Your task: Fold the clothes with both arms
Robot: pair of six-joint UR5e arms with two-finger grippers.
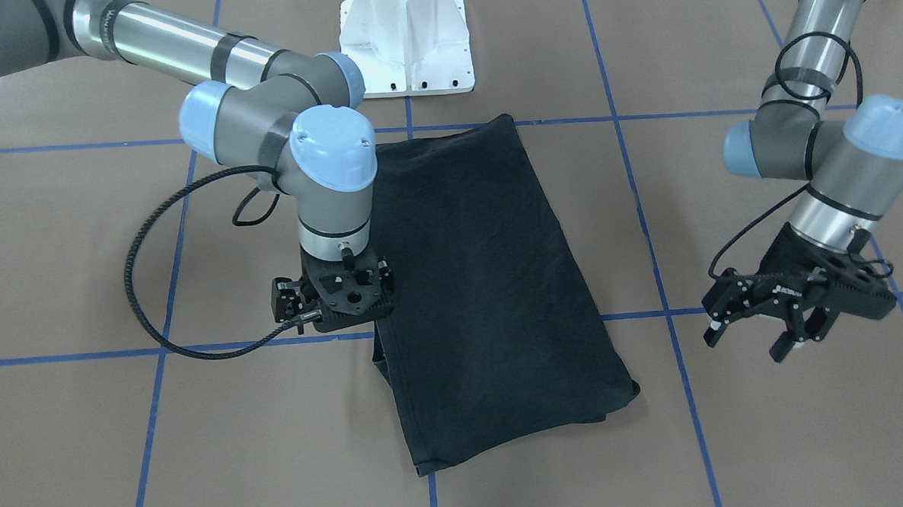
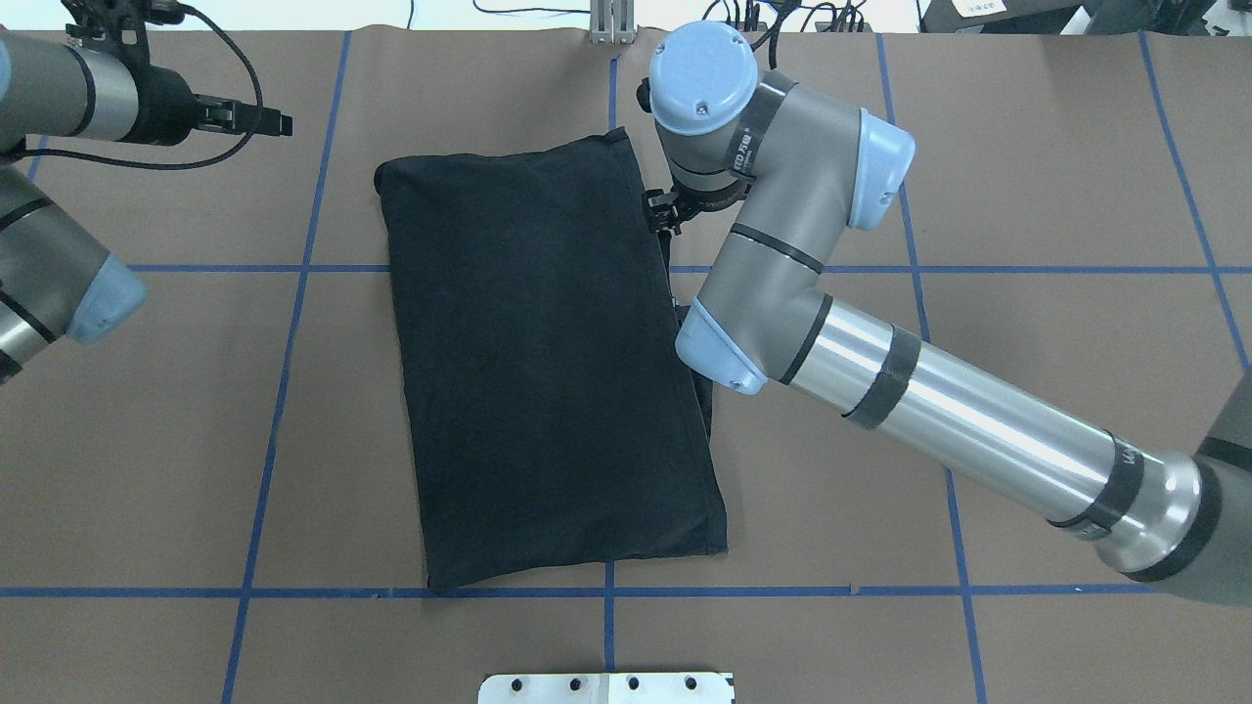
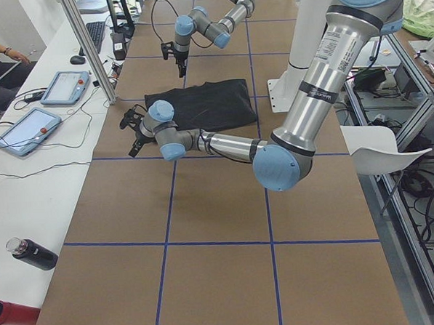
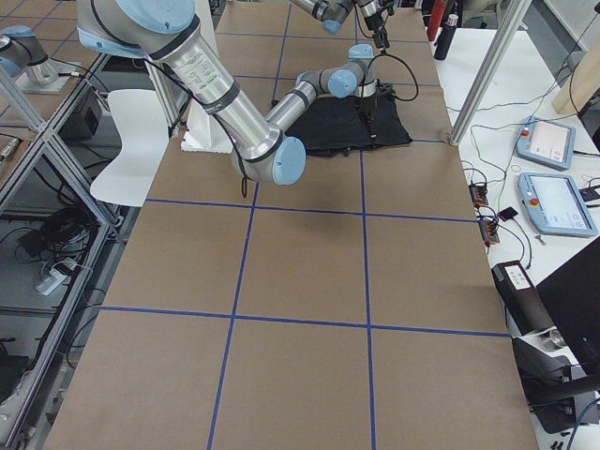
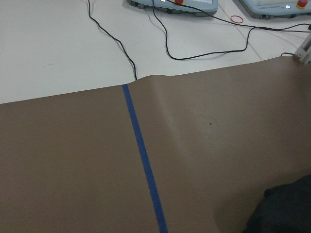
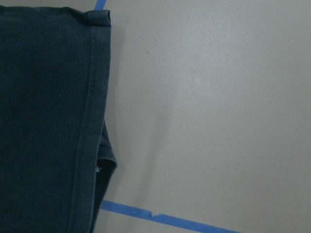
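left gripper (image 1: 752, 333): fingers spread wide, nothing between them. It hangs above bare table at the right of the front view, well apart from the T-shirt.
left gripper, overhead view (image 2: 262, 119): side-on at upper left; the fingers are too dark to separate there.
left wrist view: mostly brown table cover and a blue tape line (image 5: 143, 160). Only a dark corner of the T-shirt (image 5: 286, 209) shows, cut off at lower right.
right gripper (image 1: 333, 297): points straight down at the T-shirt's long edge, left of centre in the front view. The fingers are spread wide, clear of the cloth.
right gripper, overhead view: nearly all covered by the wrist's blue cap (image 2: 704, 76).
right wrist view: no fingers in frame. A stitched hem runs down the left side, and a small flap of lower layer (image 6: 107, 162) pokes out.
T-shirt (image 1: 491, 282): black, folded into a long rectangle, flat mid-table and slightly skewed; no print visible.
table (image 1: 773, 453): brown cover with a blue tape grid.
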